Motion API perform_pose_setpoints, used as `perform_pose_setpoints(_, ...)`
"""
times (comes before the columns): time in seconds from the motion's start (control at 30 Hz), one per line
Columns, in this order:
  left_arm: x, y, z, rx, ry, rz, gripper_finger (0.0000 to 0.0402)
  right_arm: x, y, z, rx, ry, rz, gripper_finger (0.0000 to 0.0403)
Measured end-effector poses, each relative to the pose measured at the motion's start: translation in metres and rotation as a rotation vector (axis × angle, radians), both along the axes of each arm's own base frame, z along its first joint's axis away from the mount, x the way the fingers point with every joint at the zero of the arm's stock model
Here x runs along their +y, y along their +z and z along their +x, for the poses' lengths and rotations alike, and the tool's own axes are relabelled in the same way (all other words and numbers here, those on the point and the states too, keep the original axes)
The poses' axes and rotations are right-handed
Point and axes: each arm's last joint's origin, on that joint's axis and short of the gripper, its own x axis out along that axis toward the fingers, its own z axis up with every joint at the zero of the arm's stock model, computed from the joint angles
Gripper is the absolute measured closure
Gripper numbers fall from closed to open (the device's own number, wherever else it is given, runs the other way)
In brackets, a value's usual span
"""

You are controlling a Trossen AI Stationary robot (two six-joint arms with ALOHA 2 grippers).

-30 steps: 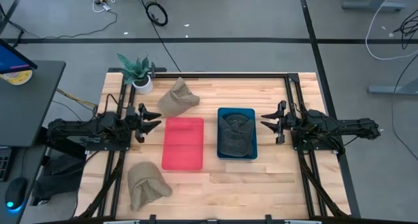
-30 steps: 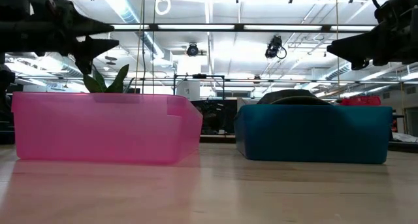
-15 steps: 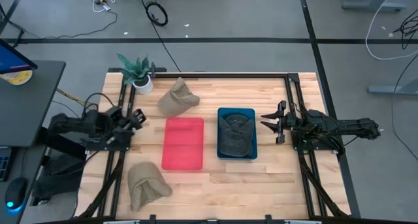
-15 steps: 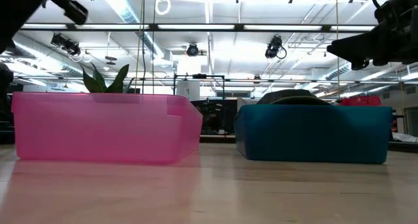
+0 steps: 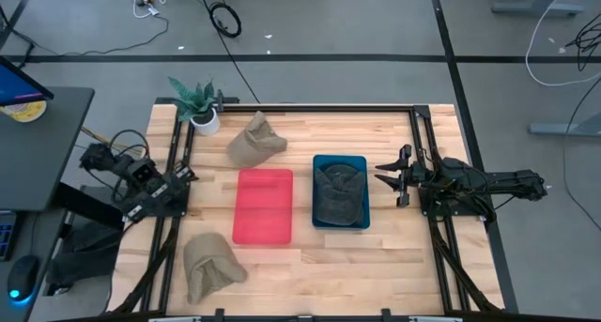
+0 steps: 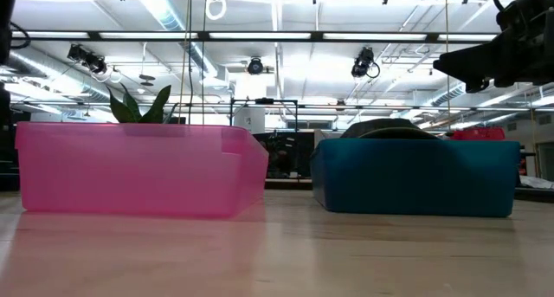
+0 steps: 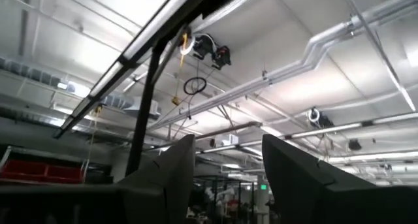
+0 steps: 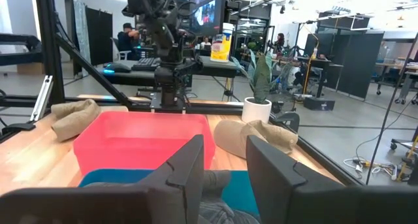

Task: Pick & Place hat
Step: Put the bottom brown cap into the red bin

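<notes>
— Where are the hats (image 5: 254, 142) from where you stand?

— Three of them; one tan hat lies on the wooden table (image 5: 385, 256) near the far edge, just beside the potted plant (image 5: 195, 104); a second tan hat (image 5: 210, 266) sits near the front left corner; the dark hat (image 5: 338, 192) is inside the blue bin (image 5: 317, 164), its crown showing over the rim in the low view (image 6: 387, 128).

— And the red bin (image 5: 263, 206)?

— Nothing in it that I can see; it stands just beside the blue one, at its left, between the two tan hats.

— What are the arms doing?

— The right gripper (image 5: 392, 176) hangs above the table just to the right of the blue bin, pointed at it; its fingers stand apart with a clear gap and grip nothing; its wrist camera looks past them across both bins to the far tan hat (image 8: 255, 136) and the plant (image 8: 259, 87); the left arm's column shows beyond the red bin (image 8: 140, 142).

— The left one?

— The left gripper (image 5: 183, 176) is folded in at the left edge of the table, tipped upward; its wrist view shows only ceiling pipes and lights between the two fingers (image 7: 171, 172), which sit apart and hold nothing.

— Anyone else about?

— A person is seated at a desk in the background of the right wrist view, well away from the table.
</notes>
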Motion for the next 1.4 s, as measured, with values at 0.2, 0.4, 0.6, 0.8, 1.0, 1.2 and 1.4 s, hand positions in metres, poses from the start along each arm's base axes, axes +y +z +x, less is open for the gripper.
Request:
perform_pose_setpoints(0.2, -0.017, 0.021, 0.014, 0.072, -0.028, 0.077, 0.0218, 0.000, 0.000, 0.000, 0.000, 0.000, 0.000, 0.0285)
perform_pose_setpoints(0.4, -0.050, 0.051, 0.035, 0.111, -0.084, 0.201, 0.0218, 0.000, 0.000, 0.000, 0.000, 0.000, 0.000, 0.0285)
perform_pose_setpoints(0.6, -0.095, 0.079, 0.056, 0.116, -0.133, 0.332, 0.0218, 0.000, 0.000, 0.000, 0.000, 0.000, 0.000, 0.0285)
perform_pose_setpoints(0.8, -0.139, 0.096, 0.070, 0.232, -0.009, 0.510, 0.0218, 0.000, 0.000, 0.000, 0.001, 0.000, 0.000, 0.0285)
perform_pose_setpoints(1.0, -0.173, 0.100, 0.078, 0.631, 0.311, 0.639, 0.0218, 0.000, 0.000, 0.000, 0.000, 0.000, 0.000, 0.0285)
perform_pose_setpoints(1.2, -0.195, 0.087, 0.082, 0.951, 0.358, 0.681, 0.0218, 0.000, 0.000, 0.000, 0.000, 0.000, 0.000, 0.0285)
perform_pose_setpoints(1.4, -0.204, 0.060, 0.089, 1.239, 0.382, 0.666, 0.0218, 0.000, 0.000, 0.000, 0.000, 0.000, 0.000, 0.0285)
